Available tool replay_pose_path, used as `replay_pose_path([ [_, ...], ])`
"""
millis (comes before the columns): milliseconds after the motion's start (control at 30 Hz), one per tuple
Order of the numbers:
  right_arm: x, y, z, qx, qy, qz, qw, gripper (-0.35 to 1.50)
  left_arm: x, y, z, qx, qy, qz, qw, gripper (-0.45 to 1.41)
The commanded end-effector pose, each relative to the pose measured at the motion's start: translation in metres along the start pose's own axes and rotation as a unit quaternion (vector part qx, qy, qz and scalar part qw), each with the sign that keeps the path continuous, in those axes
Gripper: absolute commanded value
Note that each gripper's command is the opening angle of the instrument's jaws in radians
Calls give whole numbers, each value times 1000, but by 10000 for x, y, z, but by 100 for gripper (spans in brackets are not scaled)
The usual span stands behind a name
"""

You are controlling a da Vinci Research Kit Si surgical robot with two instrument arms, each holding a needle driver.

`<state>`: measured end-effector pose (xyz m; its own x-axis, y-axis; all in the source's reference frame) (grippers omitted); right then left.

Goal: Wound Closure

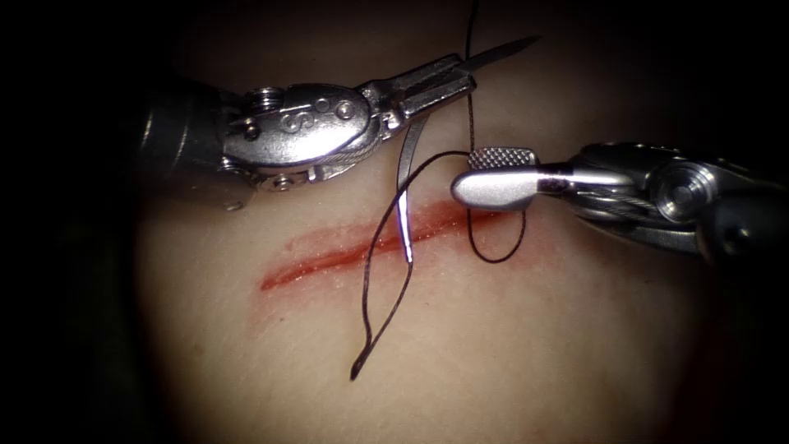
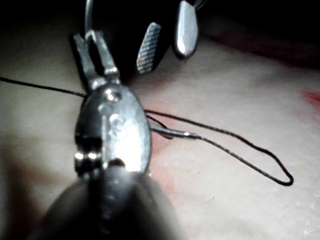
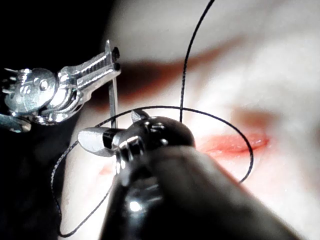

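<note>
My left tool [image 1: 467, 78] reaches in from the left, shut on the curved needle [image 1: 408, 177] close behind its point. The point sticks out up and to the right. The needle's body curves down and its tail ends just over the red cut [image 1: 329, 256], free of the tissue [image 1: 509, 353]. Dark thread [image 1: 370, 271] leaves the tail, loops down over the near tissue and runs back up past my right tool [image 1: 467, 173]. That tool is open at the cut's right end, holding nothing, with the thread lying beside its jaws. The left wrist view shows the left tool [image 2: 92, 39], and the right wrist view the needle [image 3: 114, 100].
A second strand of thread [image 1: 472, 49] rises out of the picture's top and forms a small loop [image 1: 497, 256] under the right tool. Red fluid stains the cut's edges. The left tool's wrist [image 1: 296, 127] hangs above the cut's far side.
</note>
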<state>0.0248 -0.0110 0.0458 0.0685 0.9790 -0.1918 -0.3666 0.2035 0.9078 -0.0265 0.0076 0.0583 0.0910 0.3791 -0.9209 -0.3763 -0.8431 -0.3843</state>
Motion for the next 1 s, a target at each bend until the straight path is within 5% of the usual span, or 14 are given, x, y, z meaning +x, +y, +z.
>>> replay_pose_path([
  [33,-7,4,12,-11,-9,2,1000,106,-4,1,5,-1,8,-10,1000,-45],
  [300,-34,14,39,-2,-41,6,999,104,7,3,9,-3,58,-74,996,-45],
  [800,-33,3,42,25,-33,27,999,107,2,7,13,-8,58,-71,996,-45],
  [1000,-32,-5,44,30,-31,28,999,89,0,7,14,-9,58,-70,996,-45],
])
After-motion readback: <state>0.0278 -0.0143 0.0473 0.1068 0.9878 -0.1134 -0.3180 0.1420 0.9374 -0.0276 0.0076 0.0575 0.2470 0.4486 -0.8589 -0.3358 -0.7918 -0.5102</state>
